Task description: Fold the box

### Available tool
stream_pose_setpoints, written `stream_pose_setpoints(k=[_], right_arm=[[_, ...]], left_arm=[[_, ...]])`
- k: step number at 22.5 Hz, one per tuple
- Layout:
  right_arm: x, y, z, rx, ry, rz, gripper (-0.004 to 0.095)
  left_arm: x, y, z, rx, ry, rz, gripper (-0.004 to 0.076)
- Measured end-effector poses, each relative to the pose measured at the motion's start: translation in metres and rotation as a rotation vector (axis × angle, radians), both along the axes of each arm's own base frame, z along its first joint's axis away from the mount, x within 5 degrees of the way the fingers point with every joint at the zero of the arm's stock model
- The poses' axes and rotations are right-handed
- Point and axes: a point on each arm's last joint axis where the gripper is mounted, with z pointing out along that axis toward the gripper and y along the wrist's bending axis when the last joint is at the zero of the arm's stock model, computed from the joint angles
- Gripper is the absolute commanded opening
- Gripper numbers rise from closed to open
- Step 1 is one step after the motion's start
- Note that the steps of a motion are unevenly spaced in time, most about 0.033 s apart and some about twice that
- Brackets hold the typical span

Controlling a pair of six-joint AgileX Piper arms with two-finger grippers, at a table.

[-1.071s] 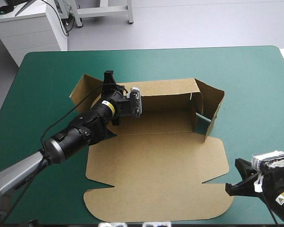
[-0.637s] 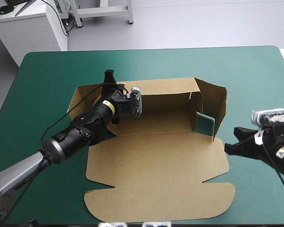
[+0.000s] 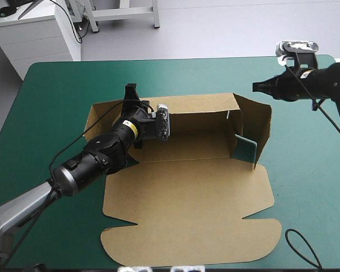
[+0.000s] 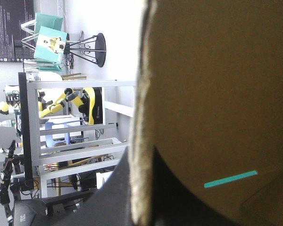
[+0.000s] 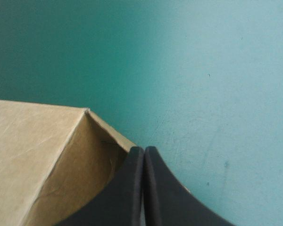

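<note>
Box (image 3: 187,192) lies mid-table on the teal-green cover (image 3: 306,170), its back and right walls raised and its lid flat toward the near edge. The left gripper (image 3: 131,93) grasps the back wall near its left end, and the arm hides that corner from above. The left wrist view shows the board's edge pinched between the black fingers. The right gripper (image 3: 259,86) hovers beyond the far right corner, apart from it. Only its wrist view shows the fingers (image 5: 132,188) clenched into one arch, with the corner just beside them.
</note>
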Motion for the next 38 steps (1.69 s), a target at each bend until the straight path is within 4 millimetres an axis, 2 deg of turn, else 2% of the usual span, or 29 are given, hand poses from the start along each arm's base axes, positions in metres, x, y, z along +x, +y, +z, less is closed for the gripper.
stream_pose_setpoints(k=[4, 8, 11, 17, 21, 26, 31, 35, 38], right_arm=[[0.039, 0.002, -0.021, 0.013, 0.095, -0.004, -0.0017], [0.057, 0.003, -0.051, 0.009, 0.208, 0.009, -0.0018], [0.059, 0.003, -0.057, 0.000, 0.235, 0.025, -0.0018], [0.049, 0.004, -0.061, -0.044, 0.324, 0.116, -0.0018], [0.046, 0.006, -0.060, -0.048, 0.324, 0.151, -0.0017], [0.025, 0.012, -0.052, 0.009, 0.271, 0.206, -0.0017], [0.005, 0.014, -0.068, 0.025, 0.214, 0.227, -0.0017], [-0.026, 0.019, -0.095, 0.045, 0.061, 0.298, -0.0017], [-0.043, 0.020, -0.104, 0.032, -0.079, 0.315, -0.0018]], left_arm=[[0.000, 0.000, 0.000, 0.001, 0.000, 0.001, -0.0008], [0.000, 0.000, 0.000, 0.002, 0.001, 0.004, -0.0008], [0.000, 0.000, 0.000, 0.002, 0.001, 0.004, -0.0008], [0.000, 0.001, 0.000, 0.007, 0.002, 0.015, -0.0008], [0.000, 0.002, -0.001, 0.011, 0.004, 0.024, -0.0008], [0.000, 0.003, -0.001, 0.013, 0.005, 0.027, -0.0008], [0.000, 0.003, -0.001, 0.020, 0.003, 0.025, -0.0008], [0.001, 0.004, -0.001, 0.028, 0.005, 0.036, -0.0008], [0.001, 0.004, -0.001, 0.035, 0.004, 0.038, -0.0007]])
